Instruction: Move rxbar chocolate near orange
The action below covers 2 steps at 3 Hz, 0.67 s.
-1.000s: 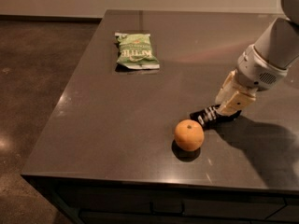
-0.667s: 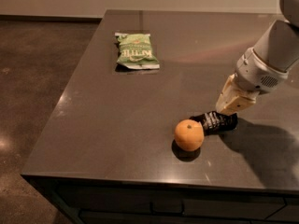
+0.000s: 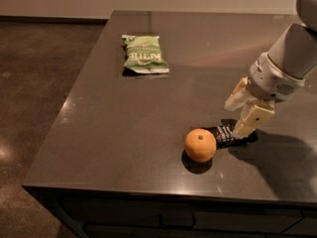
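The orange (image 3: pixel 200 145) sits on the dark table (image 3: pixel 124 128) near its front edge. The rxbar chocolate (image 3: pixel 224 134), a small black wrapper with white lettering, lies flat just right of the orange, almost touching it. My gripper (image 3: pixel 243 109) hangs just above the bar's right end. Its cream fingers (image 3: pixel 253 119) are spread open and hold nothing. The bar's right end is partly hidden behind the lower finger.
A green chip bag (image 3: pixel 144 54) lies flat at the back left of the table. The table's front edge (image 3: pixel 148 190) runs close below the orange, and its left edge drops to the brown floor (image 3: pixel 34 83). My arm (image 3: pixel 290 58) reaches in from the right.
The bar went from tilted in the gripper to lying flat beside the orange. The gripper has let go of it and risen slightly up and to the right.
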{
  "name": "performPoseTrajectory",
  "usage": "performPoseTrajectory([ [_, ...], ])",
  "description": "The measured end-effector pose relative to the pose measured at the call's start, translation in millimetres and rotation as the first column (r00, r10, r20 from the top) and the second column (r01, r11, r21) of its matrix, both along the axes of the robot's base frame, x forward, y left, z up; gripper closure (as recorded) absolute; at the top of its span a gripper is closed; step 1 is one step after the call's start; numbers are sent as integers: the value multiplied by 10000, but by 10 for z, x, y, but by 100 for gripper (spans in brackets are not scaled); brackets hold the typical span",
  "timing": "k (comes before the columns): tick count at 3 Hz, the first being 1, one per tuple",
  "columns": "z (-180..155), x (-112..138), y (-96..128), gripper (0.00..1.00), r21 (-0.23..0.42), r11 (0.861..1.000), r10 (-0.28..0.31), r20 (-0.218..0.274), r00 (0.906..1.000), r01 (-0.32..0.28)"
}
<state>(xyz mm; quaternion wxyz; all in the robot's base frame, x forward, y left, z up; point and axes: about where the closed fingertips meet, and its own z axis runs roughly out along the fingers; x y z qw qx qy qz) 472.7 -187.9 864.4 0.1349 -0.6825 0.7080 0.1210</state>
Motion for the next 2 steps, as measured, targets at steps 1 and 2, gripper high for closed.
performPoseTrajectory([
  [1,3,14,12,0,8,10000,-12,60,10000,12],
  [2,3,14,12,0,8,10000,-12,61,10000,12],
])
